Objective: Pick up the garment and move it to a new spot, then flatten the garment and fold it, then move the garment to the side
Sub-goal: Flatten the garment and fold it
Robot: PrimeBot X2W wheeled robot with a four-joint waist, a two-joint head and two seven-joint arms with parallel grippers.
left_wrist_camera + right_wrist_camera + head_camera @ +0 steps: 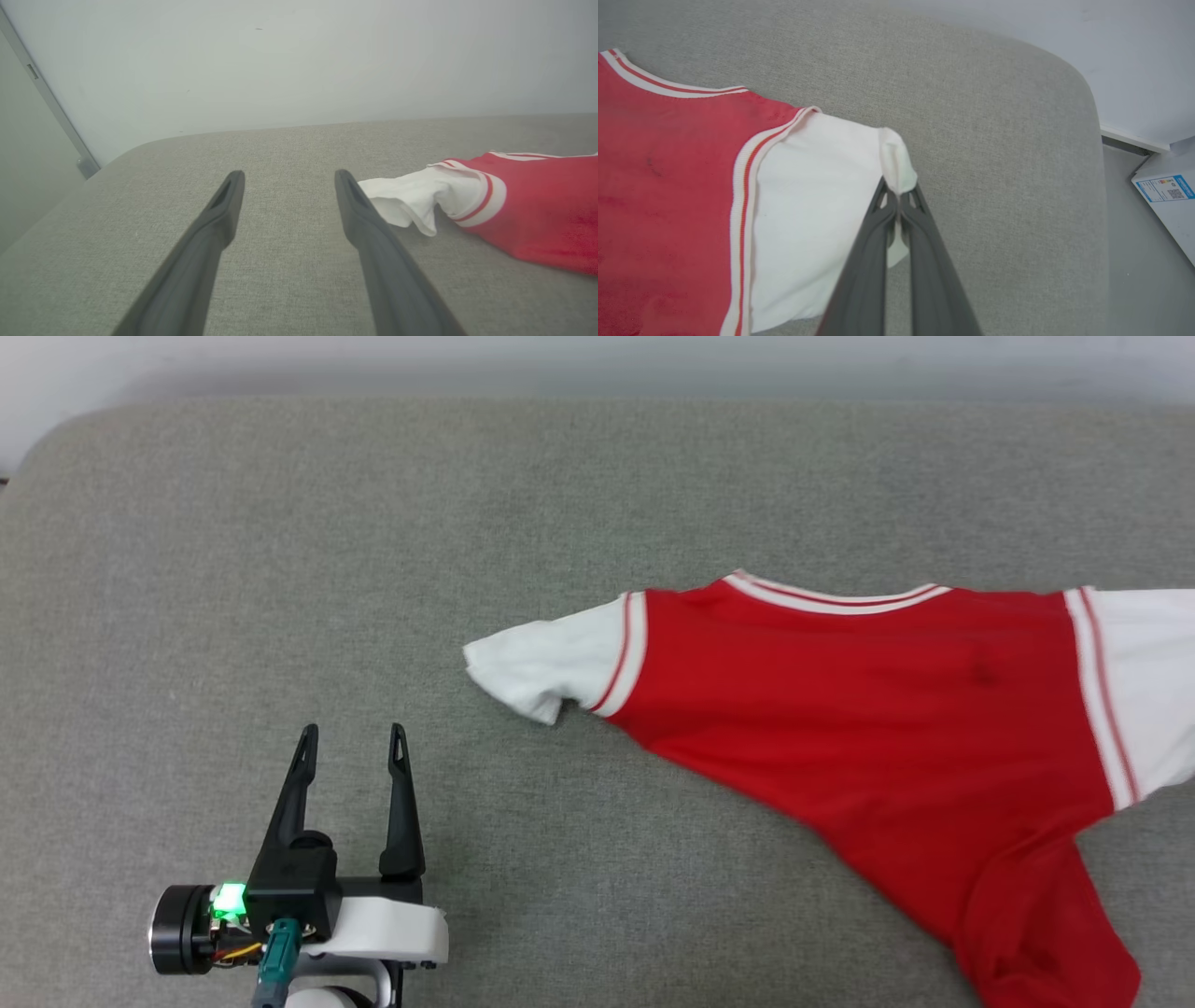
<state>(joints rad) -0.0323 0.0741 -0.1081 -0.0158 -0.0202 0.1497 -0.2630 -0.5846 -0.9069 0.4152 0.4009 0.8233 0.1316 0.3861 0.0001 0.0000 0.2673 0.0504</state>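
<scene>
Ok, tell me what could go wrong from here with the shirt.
1. The right tool pinches only the tip of one white sleeve; a pull may slip it free.
2. The left tool stands open, apart from the other sleeve, so a one-sided lift would likely drag and bunch the garment, which lies skewed on the grey cushion.

The head view looks steeply down on the grey cushion (pixel 280 569), wall (pixel 597 364) at 12 o'clock. The left wrist view skims low across it toward that wall; both catch one white sleeve (pixel 411 200) of the garment (pixel 840 709), at 3 o'clock. The right wrist view hangs close above the opposite sleeve (pixel 817 196)
</scene>
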